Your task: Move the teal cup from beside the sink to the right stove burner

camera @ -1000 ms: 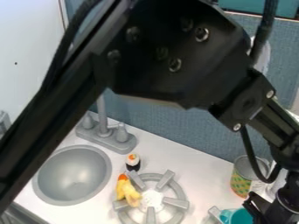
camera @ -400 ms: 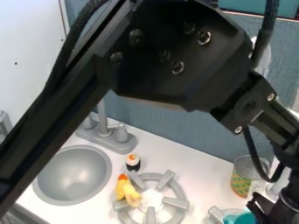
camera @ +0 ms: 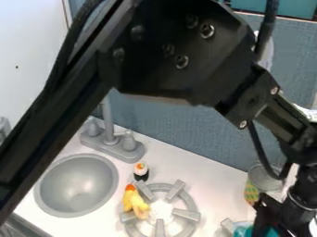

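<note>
Jaws: part of the black gripper (camera: 272,220), low at the right; whether they are released or clenched, or whether anything is grasped, cannot be told.
Arm: best moved slowly, since the work is partly hidden behind the gripper.
Table (camera: 210,180): its white top is best not pressed upon; any descent should be eased off near it.
Patterned can (camera: 250,192): stands just behind the gripper, so side swings should be kept small lest it be knocked.
Teal vessel (camera: 243,230): seen at the lower edge, beside a grey burner prong (camera: 228,224) and partly covered by the gripper; contact cannot be confirmed. If it is handled, the jaws should be lined up squarely with its rim or wall, closed gently, and the vessel kept level and raised straight, clear of the prong.
Sink (camera: 77,185): one, round and grey.
Tap (camera: 114,148): one, with two handles.
Burners: two, one beside the sink (camera: 162,187), one partly seen at the vessel.
Can: one.
Vessel: one.
Yellow toy (camera: 134,202): one, orange-tipped, leaning against the nearer-sink burner.
Sushi toy (camera: 141,171): one, upright behind it.
</note>
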You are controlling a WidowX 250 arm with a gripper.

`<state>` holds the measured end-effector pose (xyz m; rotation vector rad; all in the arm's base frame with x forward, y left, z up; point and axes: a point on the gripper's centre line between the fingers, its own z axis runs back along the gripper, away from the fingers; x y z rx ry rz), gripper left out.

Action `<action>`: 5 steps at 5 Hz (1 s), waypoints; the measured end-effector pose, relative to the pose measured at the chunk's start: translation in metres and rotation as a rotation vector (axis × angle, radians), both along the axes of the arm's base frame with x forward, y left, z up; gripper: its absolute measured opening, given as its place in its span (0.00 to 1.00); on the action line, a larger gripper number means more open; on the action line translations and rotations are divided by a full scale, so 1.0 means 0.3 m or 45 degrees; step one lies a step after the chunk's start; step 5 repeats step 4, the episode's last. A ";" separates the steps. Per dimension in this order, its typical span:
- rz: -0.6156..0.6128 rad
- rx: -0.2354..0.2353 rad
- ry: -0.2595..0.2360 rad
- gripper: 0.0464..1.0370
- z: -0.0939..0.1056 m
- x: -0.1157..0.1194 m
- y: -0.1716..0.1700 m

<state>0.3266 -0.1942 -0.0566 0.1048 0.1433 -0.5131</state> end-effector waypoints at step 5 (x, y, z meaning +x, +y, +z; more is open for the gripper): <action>0.369 -0.153 -0.180 0.96 0.310 -0.229 0.341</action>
